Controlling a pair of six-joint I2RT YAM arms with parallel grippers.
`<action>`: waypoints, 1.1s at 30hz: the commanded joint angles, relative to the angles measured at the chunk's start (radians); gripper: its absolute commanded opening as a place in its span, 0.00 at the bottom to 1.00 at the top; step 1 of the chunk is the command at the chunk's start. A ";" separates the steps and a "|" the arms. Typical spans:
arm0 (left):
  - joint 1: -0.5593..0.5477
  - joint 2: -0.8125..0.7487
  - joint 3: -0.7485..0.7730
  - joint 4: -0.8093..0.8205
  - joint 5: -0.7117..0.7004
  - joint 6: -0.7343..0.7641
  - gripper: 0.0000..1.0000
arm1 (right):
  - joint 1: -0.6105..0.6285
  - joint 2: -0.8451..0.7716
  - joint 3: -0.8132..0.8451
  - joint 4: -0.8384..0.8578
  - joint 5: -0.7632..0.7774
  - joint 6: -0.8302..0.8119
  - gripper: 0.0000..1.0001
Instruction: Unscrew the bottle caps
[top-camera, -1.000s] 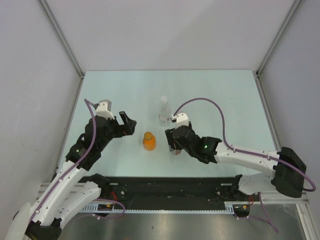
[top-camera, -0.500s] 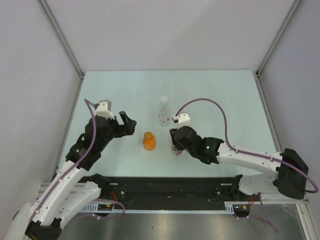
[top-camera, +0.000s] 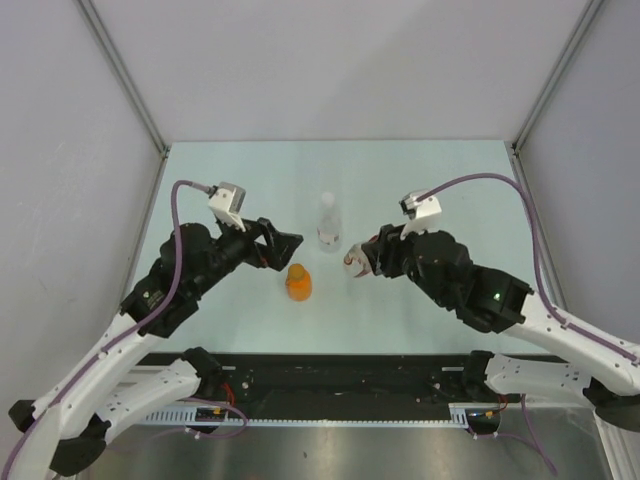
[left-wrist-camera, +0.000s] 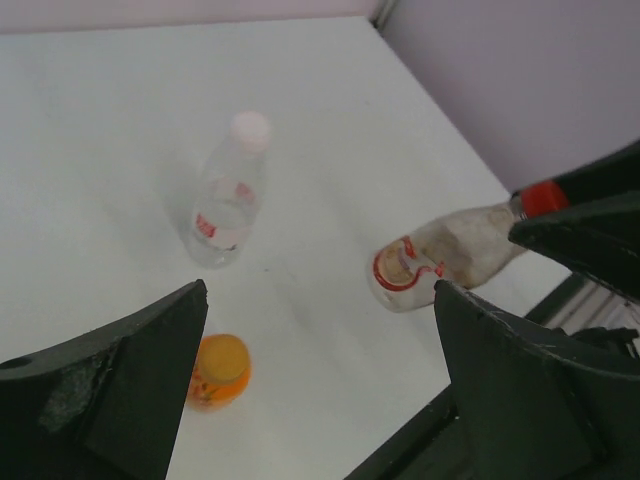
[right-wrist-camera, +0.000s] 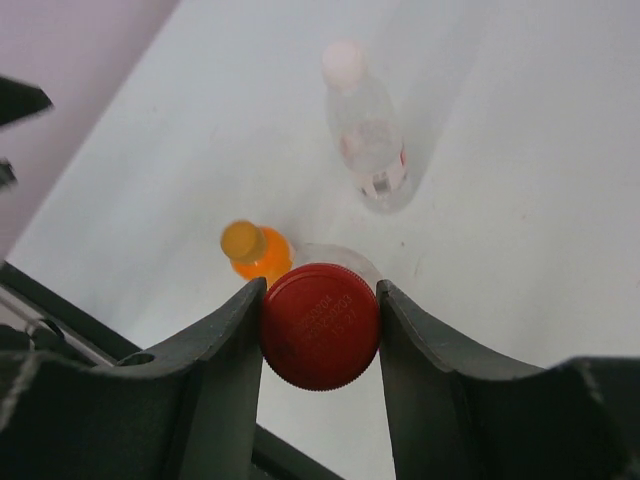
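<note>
My right gripper (right-wrist-camera: 320, 312) is shut on the red cap (right-wrist-camera: 321, 335) of a clear bottle (left-wrist-camera: 437, 254), which hangs tilted off the table with its base toward the left arm. Seen from above, that bottle (top-camera: 351, 263) shows just left of the right gripper (top-camera: 361, 262). A squat orange bottle (top-camera: 298, 283) with an orange cap (right-wrist-camera: 240, 240) stands in the middle. Behind it stands a clear bottle (top-camera: 328, 224) with a white cap (left-wrist-camera: 250, 129). My left gripper (top-camera: 289, 244) is open and empty, above and just left of the orange bottle (left-wrist-camera: 220, 371).
The pale table (top-camera: 440, 180) is enclosed by grey walls on the left, right and back. A black rail (top-camera: 330, 375) runs along its near edge between the arm bases.
The right gripper closed on the red cap and lifted the bottle up and to the right, tilting it. The left arm swung right toward the orange bottle, still open.
</note>
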 joint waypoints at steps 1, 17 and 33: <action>-0.051 0.054 0.047 0.131 0.139 0.054 1.00 | -0.076 -0.022 0.115 -0.058 -0.113 0.004 0.00; -0.053 0.224 0.123 0.402 0.658 0.054 1.00 | -0.643 -0.068 0.180 0.022 -1.075 0.237 0.00; -0.195 0.326 0.138 0.431 0.543 0.159 1.00 | -0.568 -0.022 0.240 -0.015 -0.962 0.245 0.00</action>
